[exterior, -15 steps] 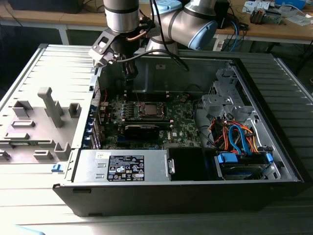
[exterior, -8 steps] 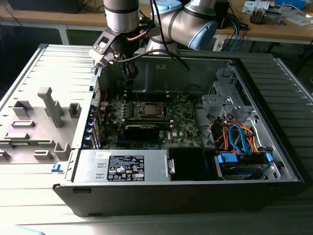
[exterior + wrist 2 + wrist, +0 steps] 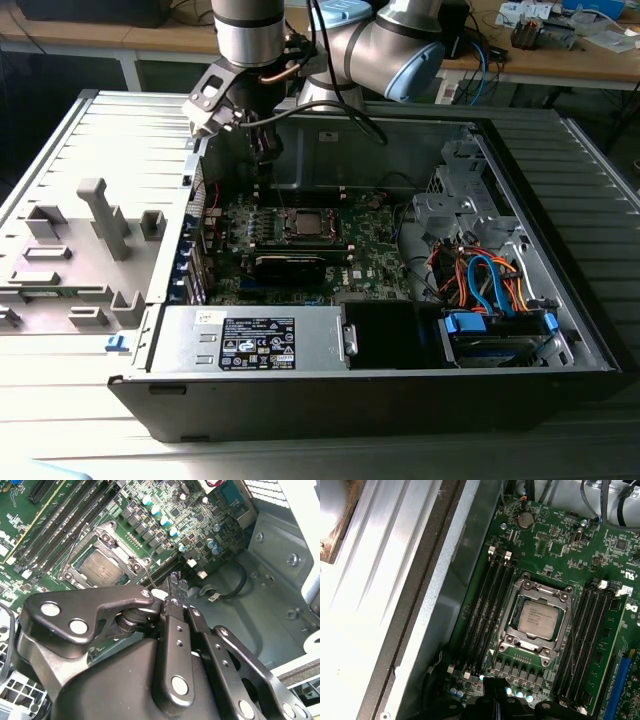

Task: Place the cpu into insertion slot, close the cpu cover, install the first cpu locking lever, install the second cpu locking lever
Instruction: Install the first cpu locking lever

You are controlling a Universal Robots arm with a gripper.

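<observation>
Black linkage fingers of the gripper (image 3: 176, 582) are pressed together with nothing pinched between them. They hang low over the green motherboard (image 3: 560, 545), just off one corner of the socket. A narrow closed tip seems better suited to pushing a thin part than to carrying one. Just beside the tip a thin wire rod (image 3: 148, 576) slants up from the socket's edge, probably one of the locking levers; whether the tip touches it cannot be told. Beyond it the cpu (image 3: 536, 617) lies flat in the insertion slot (image 3: 509, 639). Its grey metal top shows through the window of the cpu cover (image 3: 540, 591), which lies down over it, so placing and covering look done. Long black memory slots (image 3: 485, 610) flank the socket on both sides. In the exterior view the arm reaches down into the open computer case (image 3: 400, 150), which lies on its side so the board faces up, with a grey fixture tray (image 3: 100, 230) at the exterior view's left.
</observation>
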